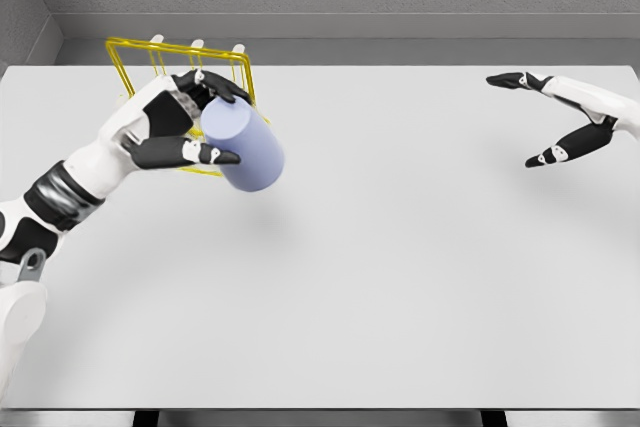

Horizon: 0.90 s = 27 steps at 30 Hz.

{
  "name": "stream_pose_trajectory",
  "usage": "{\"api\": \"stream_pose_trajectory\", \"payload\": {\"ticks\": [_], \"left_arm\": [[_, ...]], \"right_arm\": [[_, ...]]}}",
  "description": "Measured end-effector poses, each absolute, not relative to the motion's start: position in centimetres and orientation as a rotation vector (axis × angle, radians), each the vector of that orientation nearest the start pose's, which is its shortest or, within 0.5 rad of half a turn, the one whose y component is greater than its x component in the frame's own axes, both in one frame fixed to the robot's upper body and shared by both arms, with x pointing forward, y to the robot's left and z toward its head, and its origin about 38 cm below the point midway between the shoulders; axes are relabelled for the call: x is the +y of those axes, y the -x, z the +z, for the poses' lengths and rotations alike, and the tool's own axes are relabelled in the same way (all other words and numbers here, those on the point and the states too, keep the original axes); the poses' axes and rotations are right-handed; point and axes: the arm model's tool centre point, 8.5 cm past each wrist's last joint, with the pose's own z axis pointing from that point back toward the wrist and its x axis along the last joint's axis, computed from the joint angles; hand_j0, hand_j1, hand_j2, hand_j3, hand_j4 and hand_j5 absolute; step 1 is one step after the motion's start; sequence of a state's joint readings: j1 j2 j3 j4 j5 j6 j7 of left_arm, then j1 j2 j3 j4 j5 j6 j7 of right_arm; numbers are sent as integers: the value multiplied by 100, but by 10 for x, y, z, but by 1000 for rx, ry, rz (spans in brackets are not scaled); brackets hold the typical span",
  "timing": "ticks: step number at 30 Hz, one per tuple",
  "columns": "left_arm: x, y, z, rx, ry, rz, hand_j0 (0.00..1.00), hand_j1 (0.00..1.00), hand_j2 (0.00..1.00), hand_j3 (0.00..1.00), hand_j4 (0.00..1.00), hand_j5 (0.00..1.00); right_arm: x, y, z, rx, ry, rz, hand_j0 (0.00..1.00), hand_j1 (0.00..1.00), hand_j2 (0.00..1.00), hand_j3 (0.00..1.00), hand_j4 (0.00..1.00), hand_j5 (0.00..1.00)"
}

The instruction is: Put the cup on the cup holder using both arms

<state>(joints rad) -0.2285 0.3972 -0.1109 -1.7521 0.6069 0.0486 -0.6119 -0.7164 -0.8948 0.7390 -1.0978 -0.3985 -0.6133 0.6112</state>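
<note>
Cup (245, 147) grasped in left hand (175, 127), tilted, lifted at far left just beside yellow wire cup holder (180, 55). Not yet seated. Right hand (560, 117) released, far right, idle.

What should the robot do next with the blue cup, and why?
Probably ease the left hand a little farther toward the yellow wire cup holder before letting go. The hand grips the blue cup, tilted and lifted, right in front of the holder. The right hand hovers open far away.
</note>
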Motion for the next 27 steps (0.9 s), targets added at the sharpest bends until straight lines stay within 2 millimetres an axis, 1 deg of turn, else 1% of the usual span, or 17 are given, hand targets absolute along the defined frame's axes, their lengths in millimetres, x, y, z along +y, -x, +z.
{"api": "stream_pose_trajectory", "payload": {"ticks": [4,8,10,13,14,16,23,27], "left_arm": [[255,-392,233,-1780,684,-667,42,42,42,42,42,42],[265,-400,257,-1807,671,-677,42,42,42,42,42,42],[268,-402,265,-1809,670,-681,42,42,42,42,42,42],[269,-404,269,-1803,672,-681,42,42,42,42,42,42],[269,-406,275,-1810,671,-687,42,42,42,42,42,42],[269,-410,280,-1806,668,-690,42,42,42,42,42,42],[281,-422,283,-1766,637,-650,42,42,42,42,42,42],[288,-430,288,-1758,621,-631,42,42,42,42,42,42]], "right_arm": [[-397,-454,217,-1568,-8,1379,100,100,100,100,100,100],[-397,-454,217,-1568,-8,1379,100,100,100,100,100,100],[-397,-454,217,-1568,-8,1379,100,100,100,100,100,100],[-397,-454,217,-1570,-7,1380,100,100,100,100,100,100],[-397,-454,217,-1568,-8,1379,100,100,100,100,100,100],[-397,-454,217,-1570,-7,1380,100,100,100,100,100,100],[-397,-454,217,-1569,-8,1379,100,100,100,100,100,100],[-397,-454,218,-1570,-7,1379,100,100,100,100,100,100]]}}
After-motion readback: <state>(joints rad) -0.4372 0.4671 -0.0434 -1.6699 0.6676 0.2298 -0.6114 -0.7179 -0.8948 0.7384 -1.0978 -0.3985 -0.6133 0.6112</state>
